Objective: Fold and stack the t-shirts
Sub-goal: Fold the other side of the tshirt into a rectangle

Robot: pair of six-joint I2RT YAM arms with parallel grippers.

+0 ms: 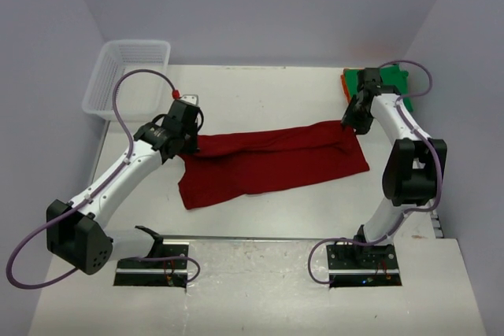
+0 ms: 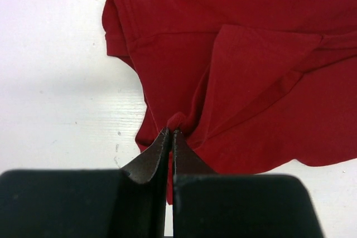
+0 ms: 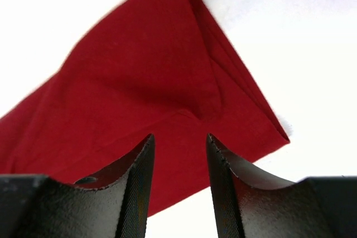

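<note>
A dark red t-shirt (image 1: 268, 163) (image 2: 251, 82) (image 3: 145, 71) lies stretched left to right across the middle of the table, partly folded lengthwise. My left gripper (image 1: 191, 142) (image 2: 172, 132) is shut on a small bunch of cloth at the shirt's left end. At the shirt's right end my right gripper (image 1: 351, 122) (image 3: 179, 137) hovers just over the folded corner, open, with nothing between its fingers. A bright green t-shirt (image 1: 395, 79) lies folded at the back right, partly behind the right arm, with an orange t-shirt (image 1: 346, 82) showing at its left edge.
A white mesh basket (image 1: 101, 92) stands at the back left corner. Walls close in the table on the left, back and right. Both arm bases sit on plates (image 1: 153, 269) at the near edge.
</note>
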